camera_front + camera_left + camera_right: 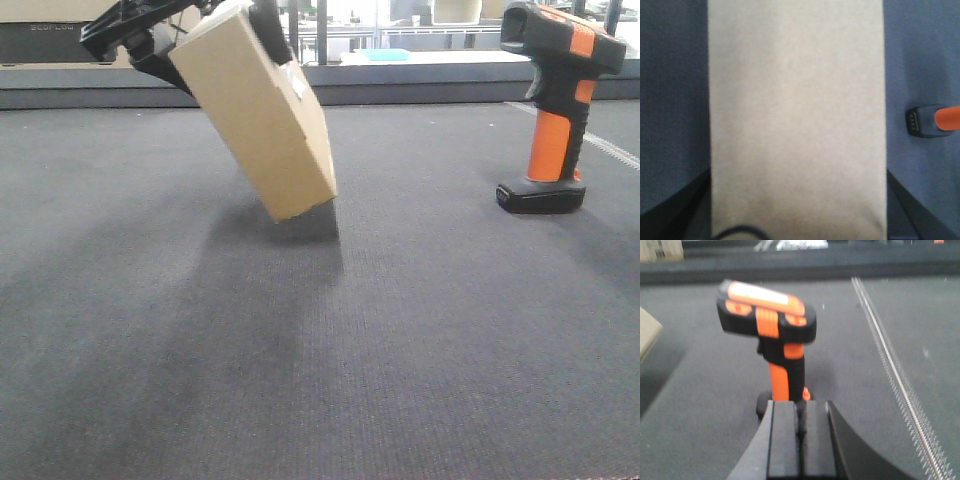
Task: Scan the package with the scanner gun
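Note:
The package point(262, 115), a plain tan cardboard box, hangs tilted with its lower corner at or just above the dark mat. A small white label point(297, 80) shows on its right face. My left gripper point(215, 35) is shut on the package's upper end. In the left wrist view the package point(796, 115) fills the middle, and a dark finger point(685, 207) presses each long side. The scanner gun point(553, 110), orange and black, stands upright on its foot to the right. My right gripper point(800, 410) is shut and empty, just short of the scanner gun point(777, 340).
A raised dark ledge point(400, 80) runs along the back of the mat. A metal strip point(895, 375) crosses the mat to the right of the scanner. A cardboard carton point(50, 30) stands at the back left.

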`<state>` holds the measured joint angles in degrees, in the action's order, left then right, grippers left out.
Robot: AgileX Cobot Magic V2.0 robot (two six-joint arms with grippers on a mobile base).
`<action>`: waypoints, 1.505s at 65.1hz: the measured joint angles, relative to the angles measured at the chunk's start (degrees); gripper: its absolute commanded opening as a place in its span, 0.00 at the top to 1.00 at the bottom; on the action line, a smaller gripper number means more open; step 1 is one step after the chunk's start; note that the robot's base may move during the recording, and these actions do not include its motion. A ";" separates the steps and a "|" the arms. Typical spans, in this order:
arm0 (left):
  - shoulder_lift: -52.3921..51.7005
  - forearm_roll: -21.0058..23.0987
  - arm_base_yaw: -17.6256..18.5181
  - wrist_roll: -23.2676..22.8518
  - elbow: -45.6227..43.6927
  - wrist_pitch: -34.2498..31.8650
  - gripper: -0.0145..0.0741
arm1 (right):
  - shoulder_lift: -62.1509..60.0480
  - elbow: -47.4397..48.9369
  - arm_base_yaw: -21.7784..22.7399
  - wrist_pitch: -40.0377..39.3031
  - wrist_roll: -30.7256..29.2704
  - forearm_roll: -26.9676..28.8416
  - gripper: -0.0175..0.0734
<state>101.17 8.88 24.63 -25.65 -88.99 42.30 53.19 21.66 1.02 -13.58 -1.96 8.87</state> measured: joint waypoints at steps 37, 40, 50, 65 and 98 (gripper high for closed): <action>0.07 -3.14 0.00 0.00 0.00 3.95 0.68 | 22.01 0.09 0.00 -21.23 2.64 -0.29 0.99; 0.07 -3.14 0.00 0.00 0.00 3.95 0.68 | 23.61 0.09 0.00 -23.13 4.46 -1.61 0.99; 0.07 -3.25 0.00 0.00 0.00 3.95 0.68 | 28.56 0.09 0.00 -31.41 7.97 -6.42 0.98; 0.07 -3.25 0.00 0.00 0.00 3.95 0.68 | 35.20 0.09 0.00 -40.17 11.55 -8.02 0.58; 0.07 -5.01 0.00 0.00 0.00 3.32 0.68 | 47.42 7.75 0.00 -48.66 17.90 -12.86 0.40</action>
<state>101.24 3.87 24.63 -25.65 -88.99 45.63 100.62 29.41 1.02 -62.24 15.94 -3.98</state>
